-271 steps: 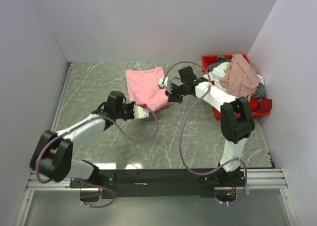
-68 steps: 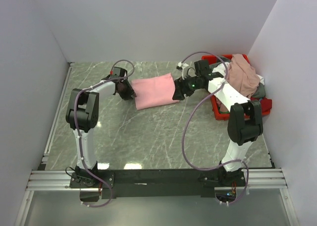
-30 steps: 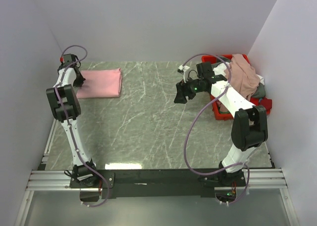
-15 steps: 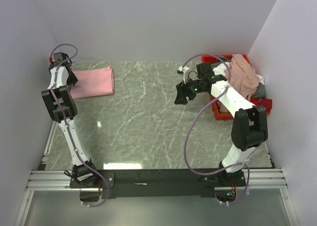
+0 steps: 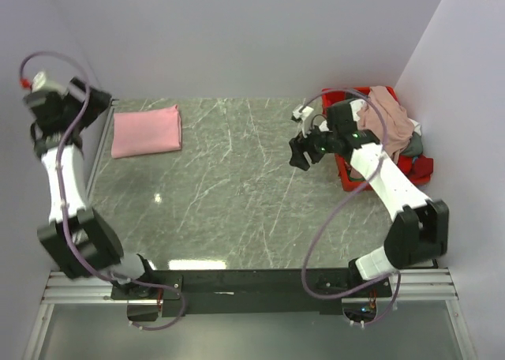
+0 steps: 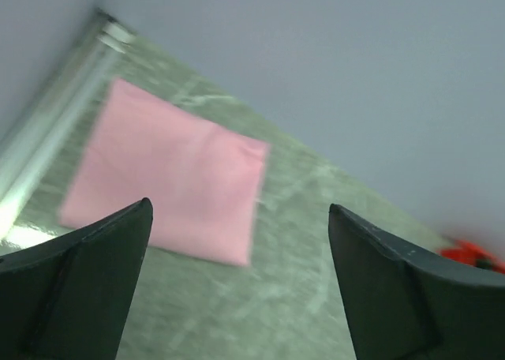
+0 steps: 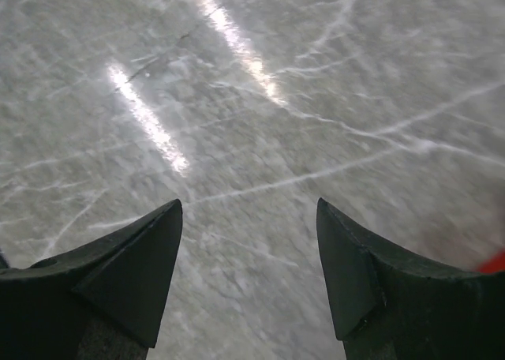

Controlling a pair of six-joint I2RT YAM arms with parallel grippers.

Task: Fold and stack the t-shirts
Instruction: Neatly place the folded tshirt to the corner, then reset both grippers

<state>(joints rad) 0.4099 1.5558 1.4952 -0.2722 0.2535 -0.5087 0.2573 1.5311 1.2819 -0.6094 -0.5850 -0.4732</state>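
my left gripper point(image 6: 238, 208) hangs released, well apart from the folded light pink cloth t-shirt point(image 5: 146, 130) on the grey marbled table point(image 5: 237, 194); my right gripper point(image 7: 248, 204) gapes empty.

The whole cell is being viewed by the top external camera from above and behind the arm bases, and the lens is being aimed down and forward across the counter point(image 5: 237, 194) toward the far wall point(image 5: 237, 36). The left wrist view is being taken from high up, tilted down past the left fingers point(image 6: 71, 289) at the far left corner. The folded pink t-shirt point(image 6: 170, 182) lying there is being shared with the overhead view. The right wrist view is being taken from close above the counter, steeply down between the right fingers point(image 7: 110, 281).
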